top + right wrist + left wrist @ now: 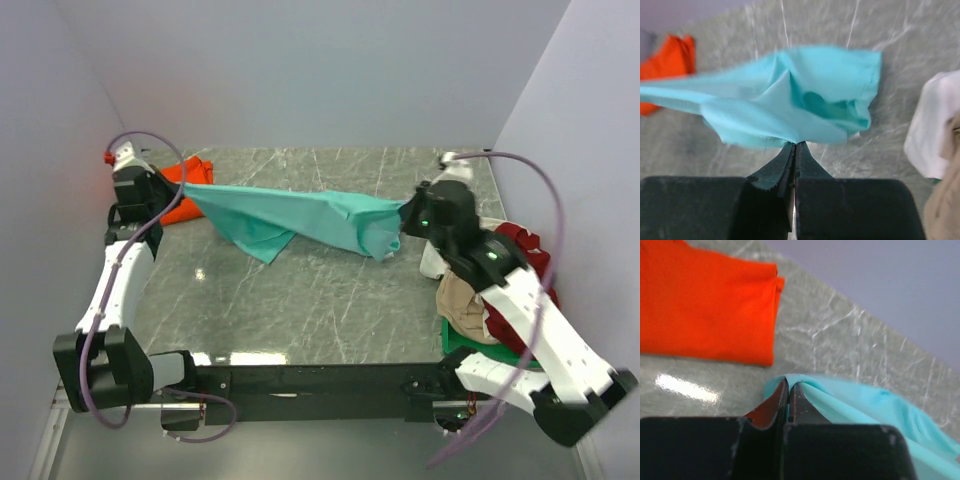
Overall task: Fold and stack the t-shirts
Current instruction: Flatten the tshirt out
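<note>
Left gripper [188, 190] is squeezed shut on one end of the teal t-shirt [300, 212], near the back left of the table [300, 310]. The right gripper [404, 212] is squeezed shut on the other end. The shirt is pulled long between them, and one loose flap droops down (I cannot tell if it touches the table). The orange t-shirt [180, 210] lies flat just beside the left gripper. By the right arm there is a heap: a dark red t-shirt [525, 245], a beige t-shirt [462, 300], a white t-shirt [432, 262] and a green bin at the bottom.

From the left wrist, the two fingers are pressed together with no gap. Teal cloth [865, 405] is caught at their tips. The orange t-shirt [705, 305] lies folded on the grey table [840, 340], a little way off.

From the right wrist, the fingers are also closed tight, pinching a bunched edge of the teal t-shirt [790, 95]. The cloth looks a bit blurry. The orange one [670, 62] shows far off on the left. White [935, 125] and beige cloth [945, 210] sit at the right edge.
</note>
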Controlling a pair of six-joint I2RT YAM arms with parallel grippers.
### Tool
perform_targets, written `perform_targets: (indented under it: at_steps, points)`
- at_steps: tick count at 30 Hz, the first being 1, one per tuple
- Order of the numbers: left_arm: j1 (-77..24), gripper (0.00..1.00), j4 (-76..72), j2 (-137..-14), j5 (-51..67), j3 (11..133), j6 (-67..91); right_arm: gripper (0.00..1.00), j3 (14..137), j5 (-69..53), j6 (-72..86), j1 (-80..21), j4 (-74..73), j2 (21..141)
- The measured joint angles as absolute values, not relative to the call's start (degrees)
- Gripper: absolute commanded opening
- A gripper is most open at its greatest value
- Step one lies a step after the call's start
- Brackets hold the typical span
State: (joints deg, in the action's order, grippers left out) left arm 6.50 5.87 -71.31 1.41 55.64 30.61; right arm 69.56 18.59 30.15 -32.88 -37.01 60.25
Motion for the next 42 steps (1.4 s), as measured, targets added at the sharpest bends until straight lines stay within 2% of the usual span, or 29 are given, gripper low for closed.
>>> perform_targets:
  at_steps: [7,14,19,26,32,37,42]
  points:
    - [7.4,0.01,9.0,-59.6,4.5,56.6,31.2,0.00,75.5,20.6,28.6,-32.3,-41.4,50.6]
    - [7.4,0.00,12.0,-51.1,5.6,57.8,31.3,0.00,78.6,20.5,26.8,-32.2,-42.4,48.6]
    - [7.4,0.00,11.5,-55.5,8.6,60.2,31.4,0.00,82.7,17.3,24.8,-28.5,-39.7,54.2]
    - [7.4,0.00,13.8,-67.5,12.4,64.9,31.4,0.00,91.2,10.8,21.9,-21.7,-36.6,70.1]
    - [7.3,0.00,16.0,-68.1,14.9,73.9,32.5,0.00,102.6,8.3,19.5,-21.1,-38.9,76.7]
    - [7.3,0.01,15.4,-63.4,17.1,81.3,33.6,0.00,107.7,7.1,17.4,-21.0,-36.4,71.1]
    - [7.3,0.00,14.2,-54.6,18.2,82.1,34.7,0.00,107.7,4.7,15.0,-21.0,-33.1,61.1]
